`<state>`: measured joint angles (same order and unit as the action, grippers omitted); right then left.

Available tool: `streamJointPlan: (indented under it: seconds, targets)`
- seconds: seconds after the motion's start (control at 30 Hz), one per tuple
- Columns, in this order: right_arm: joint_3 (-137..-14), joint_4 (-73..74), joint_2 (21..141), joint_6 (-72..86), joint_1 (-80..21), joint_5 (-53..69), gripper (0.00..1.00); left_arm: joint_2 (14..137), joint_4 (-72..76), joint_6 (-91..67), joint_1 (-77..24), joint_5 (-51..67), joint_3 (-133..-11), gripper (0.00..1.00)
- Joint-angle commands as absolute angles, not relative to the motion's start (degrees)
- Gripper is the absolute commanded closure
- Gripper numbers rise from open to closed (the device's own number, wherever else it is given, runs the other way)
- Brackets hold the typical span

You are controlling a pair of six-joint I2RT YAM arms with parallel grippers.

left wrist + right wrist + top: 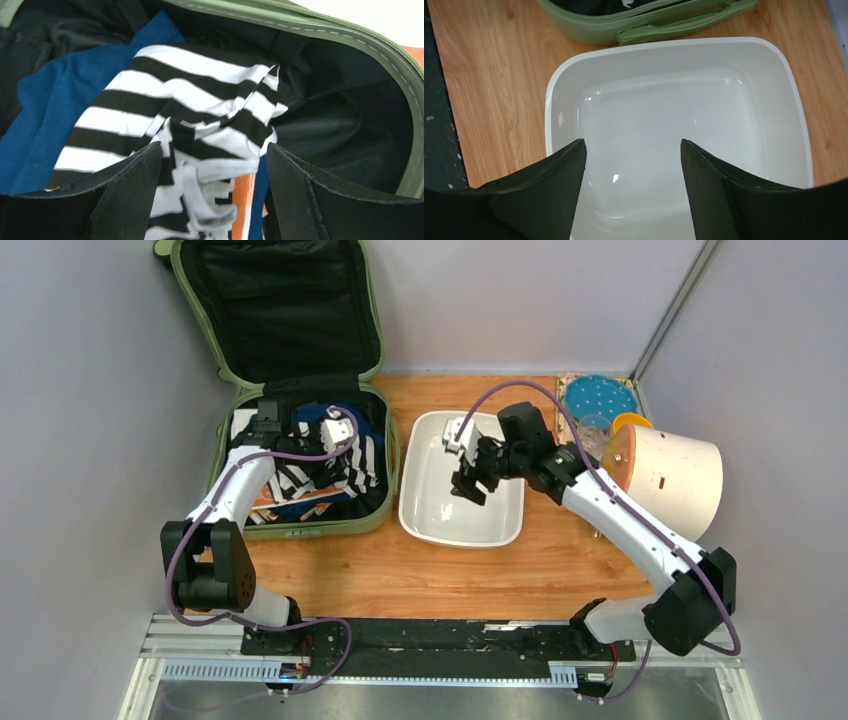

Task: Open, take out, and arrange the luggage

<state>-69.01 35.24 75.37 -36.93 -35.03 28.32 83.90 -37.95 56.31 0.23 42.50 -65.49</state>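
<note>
Left pincer point(214, 155), jaws apart, over striped cloth point(200, 95) inside the open luggage point(280, 310); right pincer point(632, 145), also apart, over white tub point(664, 115)

No lettering, label, brand or number is legible on any surface.

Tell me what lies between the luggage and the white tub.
Nothing but a thin strip of bare table separates luggage and tub, clearest in the right wrist view.

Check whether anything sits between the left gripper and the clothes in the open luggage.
Nothing visible does. The lid of the luggage stands raised at the back, and the left gripper hangs with jaws apart directly over the striped garment, which lies on top of the pile inside.
</note>
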Motion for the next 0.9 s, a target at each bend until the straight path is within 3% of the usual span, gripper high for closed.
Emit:
streamJointPlan:
  seconds: [0.0, 0.33, 0.4, 0.53, 0.63, 0.8, 0.87]
  targets:
    - [-74.1, 28.2, 80.1, -18.5, -32.0, 26.8, 0.27, 86.7, -31.8, 58.5, -4.5, 38.6, -65.1, 0.15]
    - [-81.8, 17.6, 89.6, -1.8, -29.4, 31.4, 0.28, 92.7, -25.9, 61.6, -9.4, 27.9, -62.2, 0.13]
    - [-83.7, 16.2, 91.7, -0.9, -29.4, 31.0, 0.29, 93.2, -25.1, 62.7, -9.3, 26.2, -61.0, 0.18]
    - [-88.1, 14.9, 96.0, 4.6, -29.3, 31.9, 0.29, 93.6, -27.7, 57.9, -5.4, 32.7, -63.7, 0.49]
    - [-91.8, 12.7, 100.8, 12.4, -29.2, 32.9, 0.30, 92.6, -30.4, 53.3, -0.9, 42.9, -66.4, 0.64]
    - [-97.3, 8.2, 109.0, 22.8, -29.9, 33.8, 0.29, 87.5, -26.6, 48.0, 3.3, 49.6, -63.5, 0.76]
    - [-100.4, 7.7, 111.3, 25.2, -30.7, 32.9, 0.28, 86.8, -26.5, 46.4, 4.7, 51.8, -63.7, 0.97]
